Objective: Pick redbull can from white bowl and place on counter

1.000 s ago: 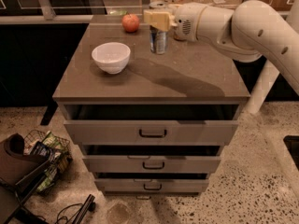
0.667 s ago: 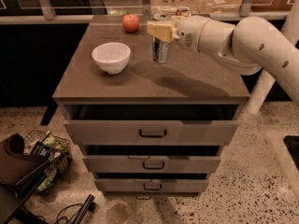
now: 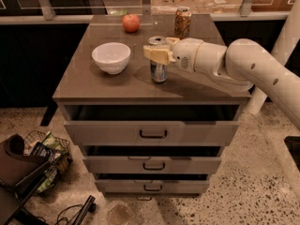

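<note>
The redbull can (image 3: 159, 72) stands upright near the middle of the counter (image 3: 108, 86), its base at or just above the surface. My gripper (image 3: 157, 53) reaches in from the right and is shut on the can's upper part, with the shiny top showing above the cream fingers (image 3: 151, 53). The white bowl (image 3: 111, 56) sits empty on the counter to the left of the can, about a can's height away.
A red apple (image 3: 131, 22) lies at the back of the counter. A shorter orange-gold can (image 3: 183, 21) stands at the back right, behind my arm (image 3: 243, 64). The three drawers (image 3: 152, 134) stand slightly open. A basket and cables (image 3: 44, 158) lie on the floor at the left.
My gripper has lowered the redbull can almost straight down to the middle of the counter. The orange-gold can behind it has come into view.
</note>
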{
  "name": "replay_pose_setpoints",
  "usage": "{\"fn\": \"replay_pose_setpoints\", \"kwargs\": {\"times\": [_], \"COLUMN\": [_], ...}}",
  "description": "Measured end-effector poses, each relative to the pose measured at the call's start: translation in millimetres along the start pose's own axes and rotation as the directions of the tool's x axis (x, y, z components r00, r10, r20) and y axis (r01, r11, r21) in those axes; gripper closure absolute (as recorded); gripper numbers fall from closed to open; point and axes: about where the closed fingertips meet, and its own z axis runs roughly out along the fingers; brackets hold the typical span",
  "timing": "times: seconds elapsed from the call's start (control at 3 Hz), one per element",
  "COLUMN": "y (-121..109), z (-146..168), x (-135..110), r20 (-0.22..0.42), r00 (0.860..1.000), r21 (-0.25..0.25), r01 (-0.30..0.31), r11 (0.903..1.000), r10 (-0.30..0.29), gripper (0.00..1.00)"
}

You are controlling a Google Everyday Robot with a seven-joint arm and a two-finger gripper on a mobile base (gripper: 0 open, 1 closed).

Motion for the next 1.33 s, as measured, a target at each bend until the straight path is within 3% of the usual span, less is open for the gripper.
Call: {"fn": "replay_pose_setpoints", "kwargs": {"times": [0.67, 1.0, 1.33], "y": [2.8, 5.3, 7.0], "z": [3.9, 6.5, 8.4], "x": [-3.0, -3.6, -3.9], "r20": [0.003, 0.003, 0.003], "r00": [1.000, 1.000, 1.000], "r21": [-0.005, -0.011, -0.015], "r01": [0.000, 0.000, 0.001], "r11": [1.0000, 0.9999, 0.9999], "r10": [0.000, 0.000, 0.000], "gripper": [0.59, 0.28, 0.04]}}
